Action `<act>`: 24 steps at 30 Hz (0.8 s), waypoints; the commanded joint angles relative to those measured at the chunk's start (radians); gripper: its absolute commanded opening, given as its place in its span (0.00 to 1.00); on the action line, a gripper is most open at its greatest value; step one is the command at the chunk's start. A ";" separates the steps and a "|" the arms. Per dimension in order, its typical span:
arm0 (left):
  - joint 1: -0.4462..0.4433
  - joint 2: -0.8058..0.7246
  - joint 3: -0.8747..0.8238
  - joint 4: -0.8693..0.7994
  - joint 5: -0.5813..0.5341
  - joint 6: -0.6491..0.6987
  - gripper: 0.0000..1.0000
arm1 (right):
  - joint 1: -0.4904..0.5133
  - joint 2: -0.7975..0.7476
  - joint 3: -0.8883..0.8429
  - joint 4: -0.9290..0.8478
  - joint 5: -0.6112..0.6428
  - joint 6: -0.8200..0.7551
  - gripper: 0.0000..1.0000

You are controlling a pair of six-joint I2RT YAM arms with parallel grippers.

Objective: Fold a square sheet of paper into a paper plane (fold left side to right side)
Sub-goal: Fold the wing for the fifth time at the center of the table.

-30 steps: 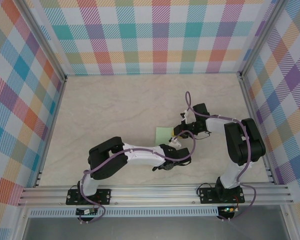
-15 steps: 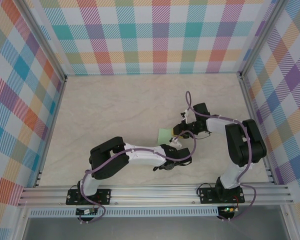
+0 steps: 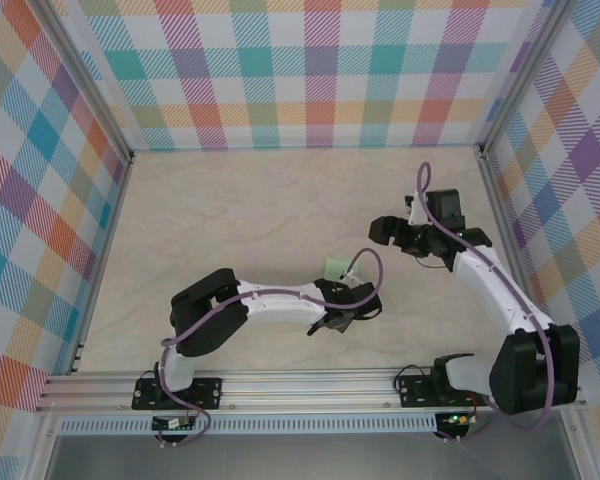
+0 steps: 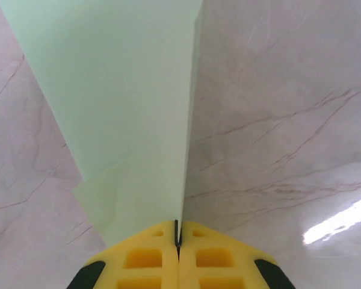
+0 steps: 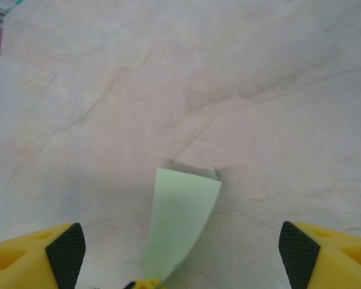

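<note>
- Two yellow pads meet at the left gripper [image 4: 177,238], clamped tight on the near edge of the square sheet of paper [image 4: 126,108].
- From that pinch the pale green sheet runs toward 12 o'clock, a second layer peeking out at 8 o'clock. It looks doubled over, its far end curling above the table [image 3: 230,210].
- By that, the left-to-right fold looks at most underway. No sharp tip or dart outline shows, so creasing and every later fold remain.
- Behind the pinch, the left arm [image 3: 280,300] lies low, reaching toward 3 o'clock.
- At 2 o'clock from the sheet, well apart, the right gripper [image 3: 392,233] is spread wide and empty.
</note>
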 commanded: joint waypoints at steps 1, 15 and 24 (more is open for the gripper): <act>0.050 -0.079 -0.044 0.079 0.135 -0.046 0.00 | -0.003 -0.058 -0.065 -0.069 0.078 0.008 0.88; 0.202 -0.164 -0.284 0.474 0.500 -0.226 0.00 | 0.044 -0.035 -0.341 0.266 -0.190 0.155 0.81; 0.270 -0.190 -0.405 0.718 0.641 -0.348 0.00 | 0.147 0.096 -0.356 0.404 -0.166 0.211 0.74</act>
